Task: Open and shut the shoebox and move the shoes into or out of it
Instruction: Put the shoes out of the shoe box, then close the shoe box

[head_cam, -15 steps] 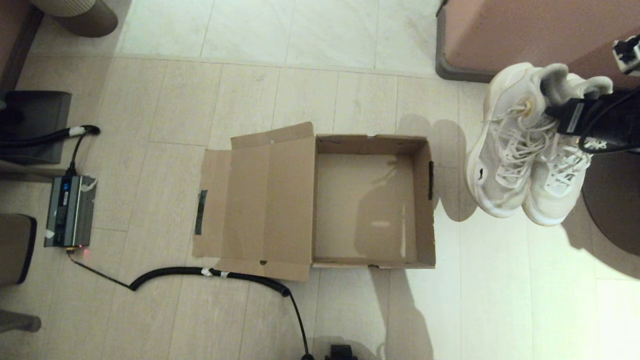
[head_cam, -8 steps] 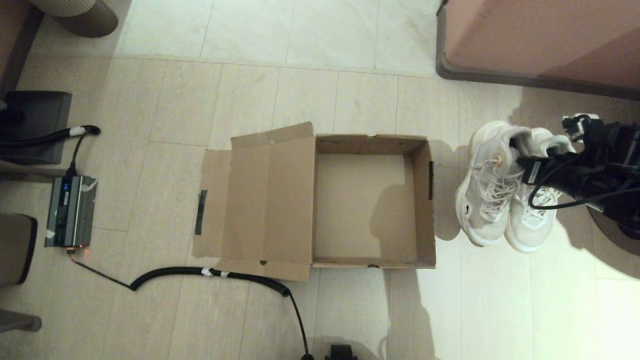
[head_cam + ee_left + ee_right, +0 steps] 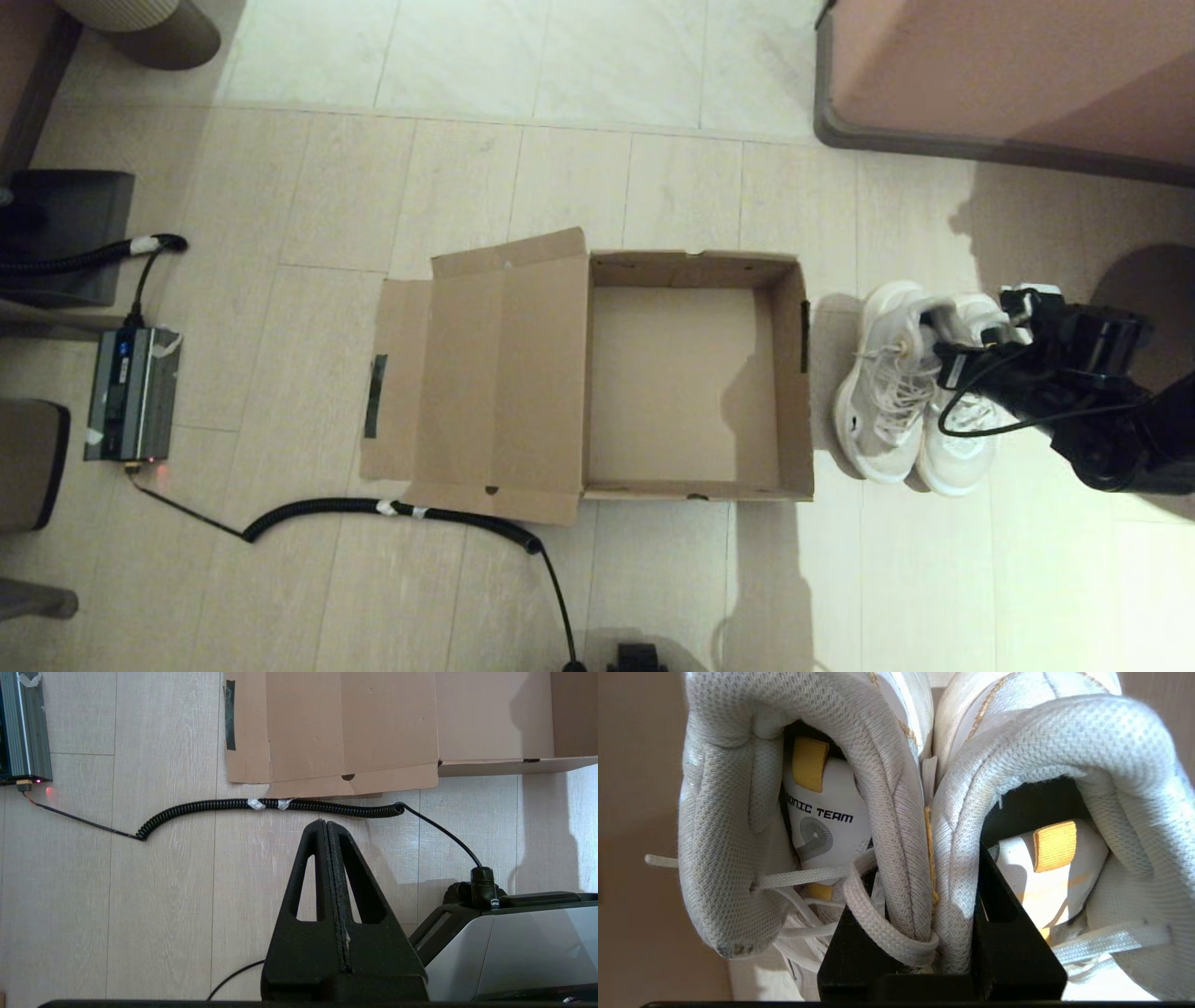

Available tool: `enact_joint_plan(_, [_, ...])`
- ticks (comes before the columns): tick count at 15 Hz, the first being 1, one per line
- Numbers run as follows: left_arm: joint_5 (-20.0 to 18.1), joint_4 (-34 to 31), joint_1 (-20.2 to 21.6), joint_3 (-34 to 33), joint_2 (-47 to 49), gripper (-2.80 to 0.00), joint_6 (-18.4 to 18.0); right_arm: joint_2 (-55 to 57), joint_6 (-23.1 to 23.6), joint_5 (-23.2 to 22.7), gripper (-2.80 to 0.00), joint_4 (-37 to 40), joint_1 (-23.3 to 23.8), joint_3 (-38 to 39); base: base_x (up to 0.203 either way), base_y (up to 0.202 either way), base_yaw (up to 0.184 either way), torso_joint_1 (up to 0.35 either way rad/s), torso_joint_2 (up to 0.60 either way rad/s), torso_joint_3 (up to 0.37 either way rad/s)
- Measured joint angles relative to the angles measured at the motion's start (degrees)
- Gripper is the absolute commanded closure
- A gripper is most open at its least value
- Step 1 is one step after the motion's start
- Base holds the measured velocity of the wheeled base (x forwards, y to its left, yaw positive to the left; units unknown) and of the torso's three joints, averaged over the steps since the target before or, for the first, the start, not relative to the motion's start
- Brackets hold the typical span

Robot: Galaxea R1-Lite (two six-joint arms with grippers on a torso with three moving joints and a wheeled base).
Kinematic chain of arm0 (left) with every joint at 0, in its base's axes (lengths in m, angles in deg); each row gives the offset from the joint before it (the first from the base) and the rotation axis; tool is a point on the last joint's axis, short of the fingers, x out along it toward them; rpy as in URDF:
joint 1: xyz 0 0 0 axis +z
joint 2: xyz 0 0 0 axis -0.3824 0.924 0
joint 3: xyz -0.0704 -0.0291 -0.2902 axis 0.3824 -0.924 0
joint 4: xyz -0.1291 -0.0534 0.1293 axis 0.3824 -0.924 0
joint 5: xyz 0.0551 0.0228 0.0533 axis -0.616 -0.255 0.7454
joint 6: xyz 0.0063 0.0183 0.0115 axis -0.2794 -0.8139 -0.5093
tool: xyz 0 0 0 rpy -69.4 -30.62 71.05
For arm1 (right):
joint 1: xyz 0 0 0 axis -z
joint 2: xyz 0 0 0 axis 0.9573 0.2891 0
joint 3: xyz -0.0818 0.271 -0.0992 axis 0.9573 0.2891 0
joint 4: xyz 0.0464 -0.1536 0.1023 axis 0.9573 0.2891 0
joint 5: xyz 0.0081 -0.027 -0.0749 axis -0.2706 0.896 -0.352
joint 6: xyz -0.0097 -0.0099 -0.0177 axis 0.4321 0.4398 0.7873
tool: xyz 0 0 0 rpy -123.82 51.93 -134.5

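The brown shoebox [image 3: 794,373] stands open on the floor in the head view, nothing inside it, its hinged lid [image 3: 485,373] lying flat to the left with a black tape strip. The white shoes [image 3: 901,411] sit side by side just right of the box, low at the floor. My right gripper [image 3: 952,355] is shut on the shoes, pinching both inner collars [image 3: 924,858] together, one finger inside each shoe. My left gripper [image 3: 327,826] is shut and holds nothing, parked near my base in front of the box.
A coiled black cable [image 3: 401,509] runs along the lid's near edge to a grey power unit [image 3: 131,392] at the left. A pink cabinet [image 3: 1008,75] stands at the back right. A dark round base [image 3: 1139,280] lies right of the shoes.
My right gripper has come down and towards me with the shoes, from high at the right to floor level beside the box's right wall. The box has not moved.
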Motion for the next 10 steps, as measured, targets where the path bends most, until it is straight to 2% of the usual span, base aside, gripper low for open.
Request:
enact_joint_plan(1, [0.0, 0.0, 0.0, 0.0, 0.0, 0.00, 0.0, 0.6, -1.0, 0.0, -2.80, -0.1, 0.2, -0.4, 0.000, 0.000, 0.000, 0.000, 0.00, 0.000])
enact_joint_plan(10, [0.0, 0.0, 0.0, 0.0, 0.0, 0.00, 0.0, -0.1, -1.3, 0.6, -2.80, -0.2, 0.1, -0.8, 0.000, 0.000, 0.000, 0.000, 0.00, 0.000])
